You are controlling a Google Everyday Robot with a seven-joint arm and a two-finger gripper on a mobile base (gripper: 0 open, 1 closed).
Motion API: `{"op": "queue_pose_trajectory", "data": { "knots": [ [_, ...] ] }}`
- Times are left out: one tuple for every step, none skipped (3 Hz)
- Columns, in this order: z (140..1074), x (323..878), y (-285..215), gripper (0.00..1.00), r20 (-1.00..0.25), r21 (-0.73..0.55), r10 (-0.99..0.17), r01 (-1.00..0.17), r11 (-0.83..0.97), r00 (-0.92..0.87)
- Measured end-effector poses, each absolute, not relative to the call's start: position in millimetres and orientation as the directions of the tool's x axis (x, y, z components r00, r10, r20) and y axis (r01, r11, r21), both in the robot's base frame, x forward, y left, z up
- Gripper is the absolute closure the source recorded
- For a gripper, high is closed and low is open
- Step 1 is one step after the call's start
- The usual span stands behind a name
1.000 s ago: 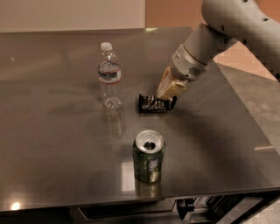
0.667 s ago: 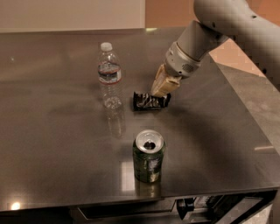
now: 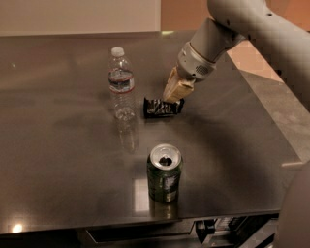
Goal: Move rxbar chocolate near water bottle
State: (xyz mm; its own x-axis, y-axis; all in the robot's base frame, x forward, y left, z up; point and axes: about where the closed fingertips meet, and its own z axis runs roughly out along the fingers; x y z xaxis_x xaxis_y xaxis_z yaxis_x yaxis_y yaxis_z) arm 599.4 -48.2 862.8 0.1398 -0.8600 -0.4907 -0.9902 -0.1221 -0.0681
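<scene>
Your gripper point(image 3: 175, 95) is down at the table point(image 3: 58, 155), its tan tip meeting the upper edge of the rxbar chocolate point(image 3: 162, 108) towards the bar's right end. You cannot tell from here whether it has a grip on the bar or only rests against it. The pale grey arm point(image 3: 232, 29) slopes in from the upper right corner.

The bar lies flat on the surface, its long side running left to right, just beside the water bottle point(image 3: 122, 85) with a narrow strip of bare table between them. The bottle stands upright to the bar's left, its white cap on.

Nearer to you, a green soda can point(image 3: 164, 173) stands upright with its top opened, well apart from the bar and below it in the view.

The table is a dark, glossy slab. It mirrors the bottle and the can faintly and shows a bright spot of light near its front left corner. Behind its far edge you see a pale wall point(image 3: 77, 14). To the right lies a speckled grey floor point(image 3: 286, 106), and dark hardware point(image 3: 227, 230) sits under the front edge.
</scene>
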Motion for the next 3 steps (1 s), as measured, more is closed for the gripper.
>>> {"op": "queue_pose_trajectory", "data": {
  "knots": [
    [861.3,600.0,-46.5,0.35,-0.492,-0.069,-0.859,-0.990,-0.123,0.141],
    [860.0,600.8,-44.7,0.12,-0.493,-0.070,-0.858,-0.990,-0.124,0.142],
    [858.7,601.6,-42.9,0.00,-0.494,-0.070,-0.858,-0.990,-0.124,0.143]
  ]
}}
